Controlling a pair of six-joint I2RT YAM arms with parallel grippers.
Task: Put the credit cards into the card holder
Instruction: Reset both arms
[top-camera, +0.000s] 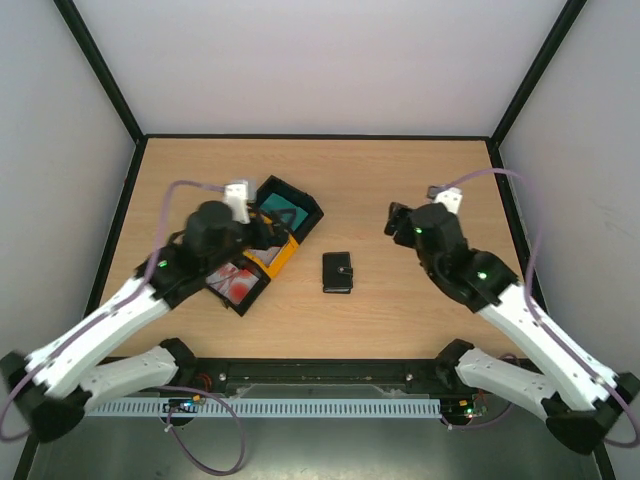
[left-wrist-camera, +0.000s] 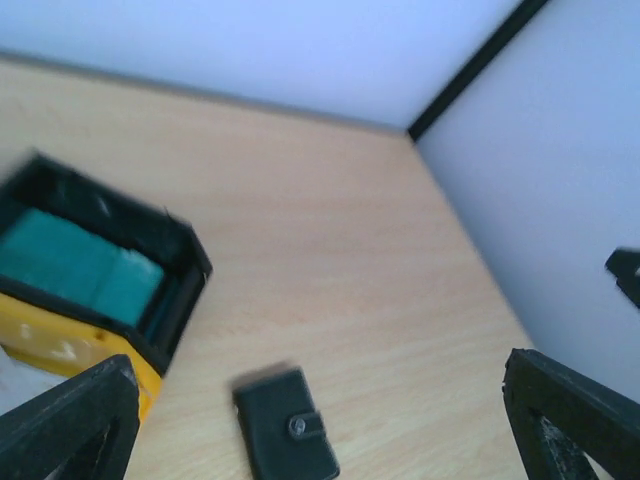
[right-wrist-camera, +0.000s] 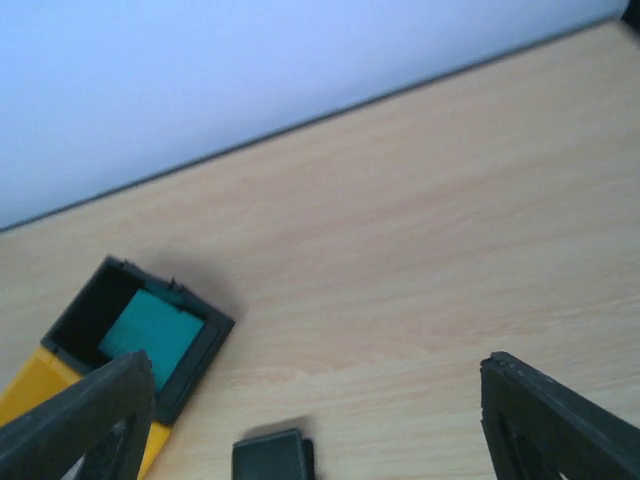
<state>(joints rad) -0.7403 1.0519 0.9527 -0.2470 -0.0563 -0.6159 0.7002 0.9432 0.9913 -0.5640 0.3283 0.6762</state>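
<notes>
The card holder lies shut on the wood between the two arms, its snap strap across one edge; it also shows as a black wallet low in the left wrist view and as a black corner at the bottom of the right wrist view. Teal credit cards fill a black tray. Red-and-white cards lie in a nearer tray. My left gripper hangs open above the trays, nothing between its fingers. My right gripper is open too, right of the holder.
A yellow tray sits between the black tray of teal cards and the black tray with red-and-white cards. White walls with black corner posts close in the table at the back and sides.
</notes>
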